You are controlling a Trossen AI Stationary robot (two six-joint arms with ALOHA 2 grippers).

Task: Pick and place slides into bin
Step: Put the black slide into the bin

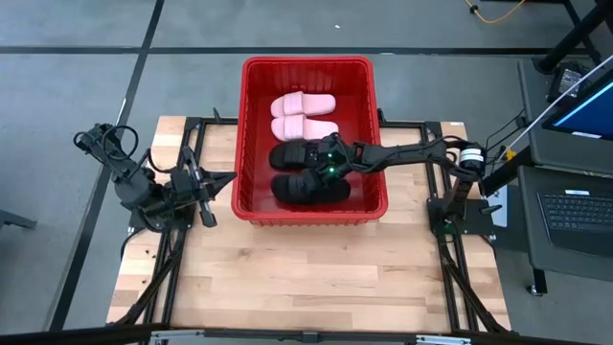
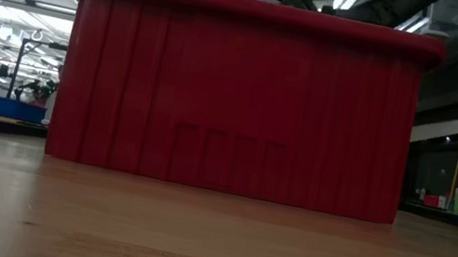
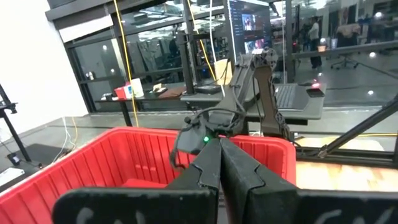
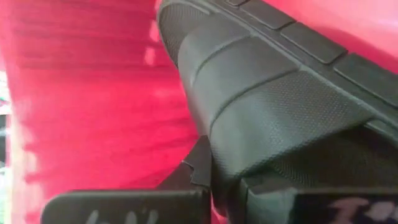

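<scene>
Progress looks close to complete: all four slides sit inside the red bin (image 1: 308, 213), which stands at the far middle of the wooden table (image 1: 287, 278). The two pale pink slides (image 1: 303, 115) lie side by side toward the far end of the bin, and the two black slides fill the near half, one (image 1: 292, 155) just near of the pink pair and the other (image 1: 308, 191) closest to the near wall.

The right gripper (image 1: 332, 165) reaches in over the bin's right wall and hangs low between the two black slides. Its wrist view shows the dark fingers (image 4: 202, 168) drawn nearly together on the edge of a black slide's strap (image 4: 280, 106), so that slide appears to be pinched and not yet released, though which of the two it is I cannot tell for sure.

The left gripper (image 1: 222, 182) waits just left of the bin, clear of its wall, fingers (image 3: 211, 165) pressed together on nothing.

What seems left is only for the right gripper to let go of the black slide and lift out of the bin; no slide shows on the table.
</scene>
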